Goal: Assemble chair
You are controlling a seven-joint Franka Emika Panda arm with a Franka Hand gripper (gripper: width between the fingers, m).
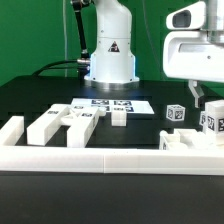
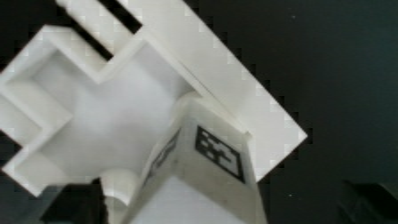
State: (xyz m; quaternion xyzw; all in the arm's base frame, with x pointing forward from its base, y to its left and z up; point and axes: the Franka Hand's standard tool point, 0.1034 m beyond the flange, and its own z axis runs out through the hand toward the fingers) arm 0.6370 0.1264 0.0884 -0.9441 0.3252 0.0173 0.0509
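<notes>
The chair lies in loose white tagged pieces on the black table. Bars and posts [image 1: 50,125] sit at the exterior view's left, a small block [image 1: 118,117] in the middle, and a tagged cube [image 1: 175,113] and a further piece [image 1: 211,122] at the right. Another piece [image 1: 185,143] rests against the front rail. My gripper [image 1: 196,99] hangs just above the right-hand pieces, open, with nothing lifted. The wrist view is filled by a blocky white piece [image 2: 125,110] with a square tag [image 2: 217,152], very close under the jaws.
A long low white border rail [image 1: 100,160] runs along the table's front. The marker board [image 1: 112,103] lies flat in front of the robot's white base [image 1: 108,55]. A green backdrop stands behind.
</notes>
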